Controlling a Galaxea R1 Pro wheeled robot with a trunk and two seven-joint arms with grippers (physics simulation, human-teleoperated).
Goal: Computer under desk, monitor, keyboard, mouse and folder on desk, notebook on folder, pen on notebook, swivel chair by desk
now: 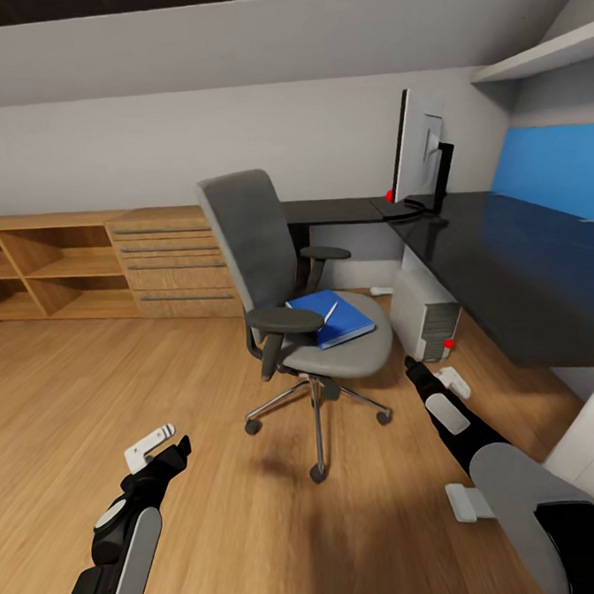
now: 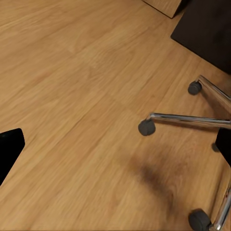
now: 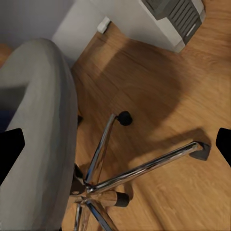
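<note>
So far only a part of the task looks finished. The monitor (image 1: 414, 151) already stands on the desk (image 1: 507, 264), near the inner corner of its black top, and the computer (image 1: 426, 310) sits on the floor under the desk's front edge, so these two points seem done. The folder (image 1: 334, 317) lies on the seat of the swivel chair (image 1: 283, 280), toward the seat's front edge, with the pen (image 1: 331, 311) resting on it. I cannot say if the notebook is there. Keyboard and mouse I cannot find on the visible part of the desk top.

The left gripper (image 1: 158, 445) hangs low over the wooden floor (image 1: 117, 389), well apart from the chair, its fingers apart and empty. The right gripper (image 1: 417, 370) is beside the seat's edge, between chair and computer; its two finger tips show at the far sides of the right wrist view, so it stands wide open with nothing in it.

I judge that moving the folder, stacking, and placing the chair all remain.
</note>
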